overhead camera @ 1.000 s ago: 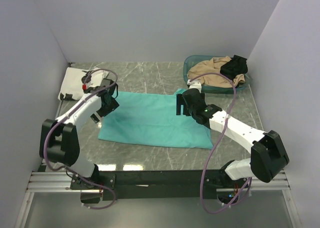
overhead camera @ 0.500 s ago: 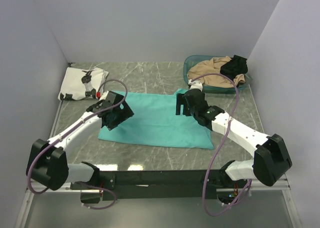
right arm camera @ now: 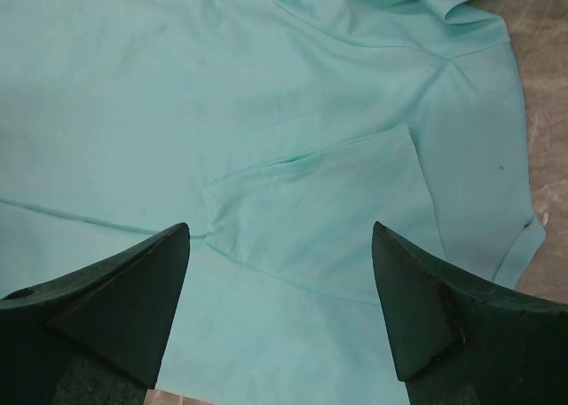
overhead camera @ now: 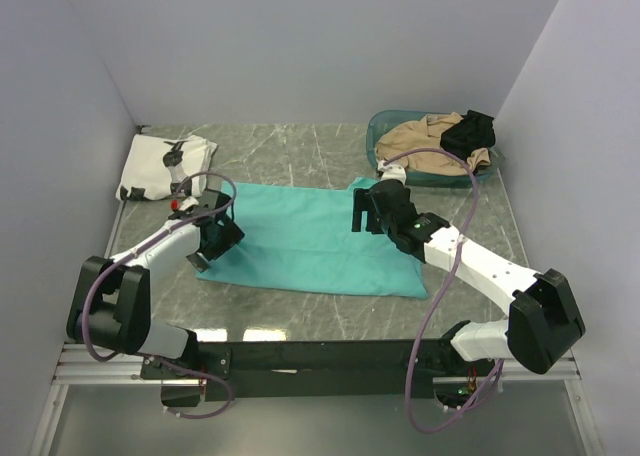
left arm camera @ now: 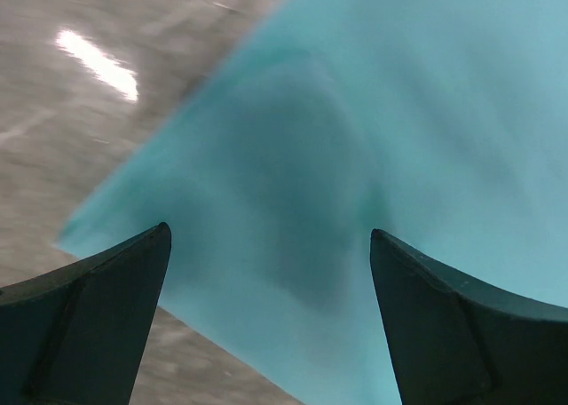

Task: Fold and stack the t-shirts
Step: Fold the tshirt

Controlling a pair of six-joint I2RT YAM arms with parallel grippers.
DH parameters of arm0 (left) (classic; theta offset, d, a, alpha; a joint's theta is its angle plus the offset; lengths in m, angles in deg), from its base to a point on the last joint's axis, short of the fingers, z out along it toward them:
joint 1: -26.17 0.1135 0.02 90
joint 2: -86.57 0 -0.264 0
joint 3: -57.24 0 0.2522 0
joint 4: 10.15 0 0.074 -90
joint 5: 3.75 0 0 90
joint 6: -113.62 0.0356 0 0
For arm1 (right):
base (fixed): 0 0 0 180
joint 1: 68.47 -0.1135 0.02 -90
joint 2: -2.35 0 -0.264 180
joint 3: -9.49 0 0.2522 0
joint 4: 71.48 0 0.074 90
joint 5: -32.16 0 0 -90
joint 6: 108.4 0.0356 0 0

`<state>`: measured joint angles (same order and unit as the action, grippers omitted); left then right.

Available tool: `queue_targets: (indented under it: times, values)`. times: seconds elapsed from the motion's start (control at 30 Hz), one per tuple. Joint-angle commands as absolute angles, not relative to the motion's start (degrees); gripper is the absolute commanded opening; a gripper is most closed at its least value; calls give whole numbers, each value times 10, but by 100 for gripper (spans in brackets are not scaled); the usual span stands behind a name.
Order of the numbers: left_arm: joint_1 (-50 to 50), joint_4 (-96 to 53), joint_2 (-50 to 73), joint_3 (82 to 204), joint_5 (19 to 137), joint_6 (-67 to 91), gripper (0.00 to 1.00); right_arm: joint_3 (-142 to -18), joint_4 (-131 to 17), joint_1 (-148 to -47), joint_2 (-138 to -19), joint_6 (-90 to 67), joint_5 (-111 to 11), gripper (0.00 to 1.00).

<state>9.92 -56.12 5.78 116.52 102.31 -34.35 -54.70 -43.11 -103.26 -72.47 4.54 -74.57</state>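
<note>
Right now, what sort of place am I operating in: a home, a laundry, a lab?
Probably a lab test cell, not a home: plain pale walls box in a marble-patterned table, a black mounting rail runs along its near edge, and the teal t-shirt lies spread out.

1. The flat t-shirt [overhead camera: 310, 241] lies spread out on the middle of the table [overhead camera: 290, 151].
2. The folded t-shirt [overhead camera: 160, 166] lies in the far left corner, apart from the flat one.
3. A tub [overhead camera: 383, 128] sits in the far right corner, behind the flat t-shirt.
4. A heap of clothes [overhead camera: 430, 138] lies in the tub.
5. The left gripper [overhead camera: 212, 238] is over the flat t-shirt's left edge, near its front corner.
6. The right gripper [overhead camera: 363, 208] is over its far right part, by a sleeve.
</note>
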Motion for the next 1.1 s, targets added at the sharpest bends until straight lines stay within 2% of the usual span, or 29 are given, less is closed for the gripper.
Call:
queue_targets:
  times: [0.0,0.33,0.53,0.87,1.07]
  values:
    - [132,-577,69,1152,1062,-354,99,-552,-437,-1033,-711,53,-758,89]
    - [167,-642,120,1179,1088,-375,99,-513,-412,-1032,-672,124,-787,90]
    - [161,-554,145,1163,966,-342,100,-452,-397,-1032,-637,172,-753,93]
    - [91,-437,-2,1171,844,-333,99,-410,-394,-1028,-696,209,-711,96]
    - [91,-469,-45,1143,858,-348,99,-377,-391,-1028,-721,231,-646,97]
